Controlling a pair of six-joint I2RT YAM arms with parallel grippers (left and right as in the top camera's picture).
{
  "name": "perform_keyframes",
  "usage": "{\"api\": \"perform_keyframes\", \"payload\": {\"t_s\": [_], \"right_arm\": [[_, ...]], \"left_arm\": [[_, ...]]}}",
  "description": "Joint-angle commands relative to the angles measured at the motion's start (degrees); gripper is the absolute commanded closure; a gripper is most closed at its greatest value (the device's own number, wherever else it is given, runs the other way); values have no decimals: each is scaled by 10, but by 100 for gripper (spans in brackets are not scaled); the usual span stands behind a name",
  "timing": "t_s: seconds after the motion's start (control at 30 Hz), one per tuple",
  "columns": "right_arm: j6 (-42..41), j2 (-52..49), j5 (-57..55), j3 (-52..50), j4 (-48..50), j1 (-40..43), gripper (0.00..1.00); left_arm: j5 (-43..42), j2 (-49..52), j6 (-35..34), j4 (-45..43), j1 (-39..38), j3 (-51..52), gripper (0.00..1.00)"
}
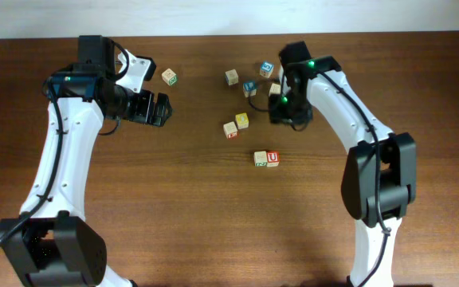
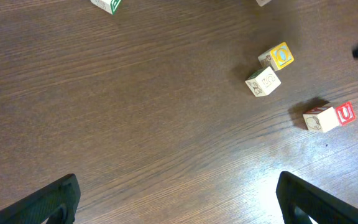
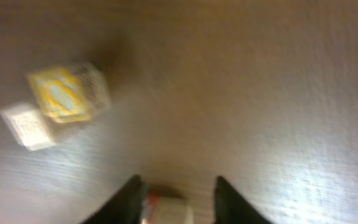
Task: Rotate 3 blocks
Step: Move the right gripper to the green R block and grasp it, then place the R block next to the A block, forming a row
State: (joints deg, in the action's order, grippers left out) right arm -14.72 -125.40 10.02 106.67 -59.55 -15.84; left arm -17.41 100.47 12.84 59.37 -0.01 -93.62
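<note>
Woodgrain in dark brown runs across the whole worktop [image 1: 134, 199], matte from overhead and washed with pale glare in both wrist views. Of the room, only a light strip beyond the far edge shows; I cannot tell what it is.

From overhead, 9 small blocks sit scattered over the middle and far part of the surface. The green-marked block [image 1: 169, 76] stands alone near the far edge, close to the left arm. The red block with a white U [image 1: 272, 159] lies nearest the robot, touching a pale neighbour [image 1: 260, 159] on its left. A yellow-faced block [image 1: 242, 120] sits corner to corner with another pale block [image 1: 230, 128]. Farther back are 2 blue-faced blocks [image 1: 267, 69], a tan block [image 1: 231, 76] and 1 more tan block [image 1: 275, 89] just beside the right arm's wrist.

The left gripper [image 1: 154, 108] hovers over bare wood, its fingers [image 2: 55, 202] spread wide with nothing between them.

The right gripper [image 3: 178, 180] is low over the surface, near the yellow-faced block. Its view is blurred, but a tan block with a reddish mark [image 3: 166, 210] sits on the worktop beyond its fingers [image 3: 132, 193]. They stand partly apart. From overhead this block is in plain view.
</note>
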Motion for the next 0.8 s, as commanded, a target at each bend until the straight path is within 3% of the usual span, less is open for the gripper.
{"api": "perform_keyframes", "payload": {"t_s": [0.0,0.3,0.77], "right_arm": [[10,9,-2,13,51,-49,56],[8,-32,-32,12,182,-130,51],[5,-75,-31,12,146,-138,52]], "left_arm": [[-8,-1,1,1,2,-12,1],[-8,-1,1,1,2,-12,1],[-8,-1,1,1,2,-12,1]]}}
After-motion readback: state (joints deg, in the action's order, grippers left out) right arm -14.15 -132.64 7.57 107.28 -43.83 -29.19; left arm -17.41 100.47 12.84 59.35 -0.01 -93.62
